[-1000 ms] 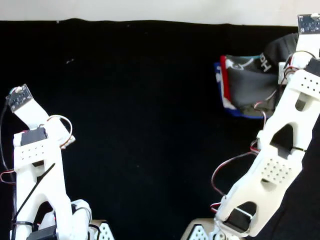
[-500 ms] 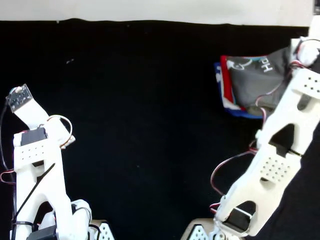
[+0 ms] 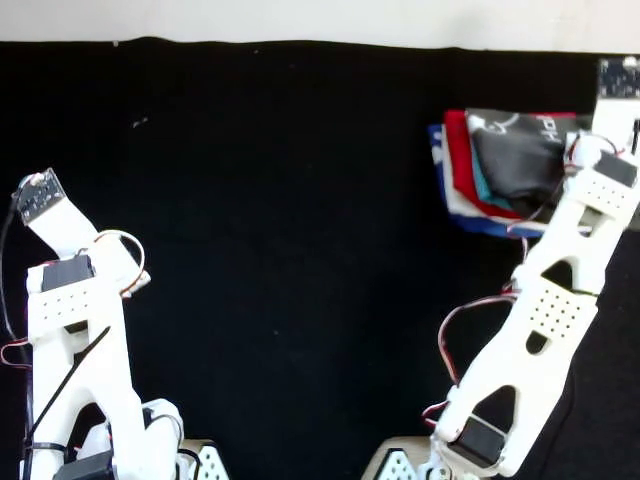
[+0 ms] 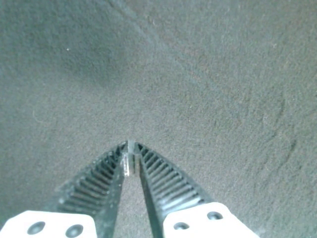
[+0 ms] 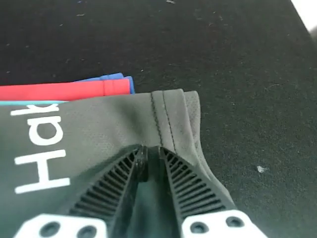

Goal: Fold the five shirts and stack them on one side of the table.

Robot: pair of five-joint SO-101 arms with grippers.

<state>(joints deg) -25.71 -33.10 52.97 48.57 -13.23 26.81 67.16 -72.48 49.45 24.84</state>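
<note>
A stack of folded shirts lies at the table's back right: blue (image 3: 437,150) at the bottom, then white, red and a teal edge (image 3: 482,185). A dark grey shirt (image 3: 515,160) with white lettering lies on top. My right arm (image 3: 560,300) stretches over the stack. Its gripper (image 5: 150,161) is shut on the dark grey shirt (image 5: 99,129) near its hemmed edge, with the red (image 5: 59,90) and blue (image 5: 111,78) layers peeking out beside it. My left gripper (image 4: 130,148) is shut with nothing in it, low over bare cloth at the table's left.
Black cloth (image 3: 280,200) covers the whole table, with wide free room across the middle and left. A white wall strip (image 3: 300,18) runs past the far edge. My left arm (image 3: 75,300) stands folded at the near left.
My right arm lowered the dark grey shirt onto the stack. The shirt now lies more compact on top, and more of the red layer shows. My left arm has not moved.
</note>
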